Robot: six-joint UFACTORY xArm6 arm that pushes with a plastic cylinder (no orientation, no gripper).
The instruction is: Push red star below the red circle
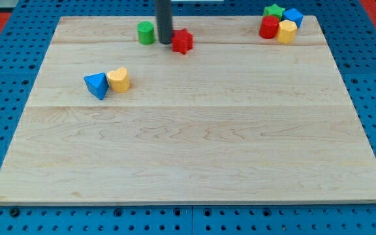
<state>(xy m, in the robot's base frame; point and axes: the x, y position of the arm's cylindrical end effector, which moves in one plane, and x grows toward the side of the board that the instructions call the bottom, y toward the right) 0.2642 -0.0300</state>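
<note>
The red star (183,41) lies near the view's top, a little left of centre, on the wooden board (188,143). My tip (166,42) stands right at the star's left side, touching or nearly touching it, between the star and a green cylinder (146,32). The red circle (269,27), a red cylinder, stands at the view's top right, far to the right of the star.
Around the red circle cluster a green star (274,10), a blue block (294,16) and a yellow block (286,31). A blue triangle (96,85) and a yellow heart (118,79) sit together at the view's left. Blue pegboard surrounds the board.
</note>
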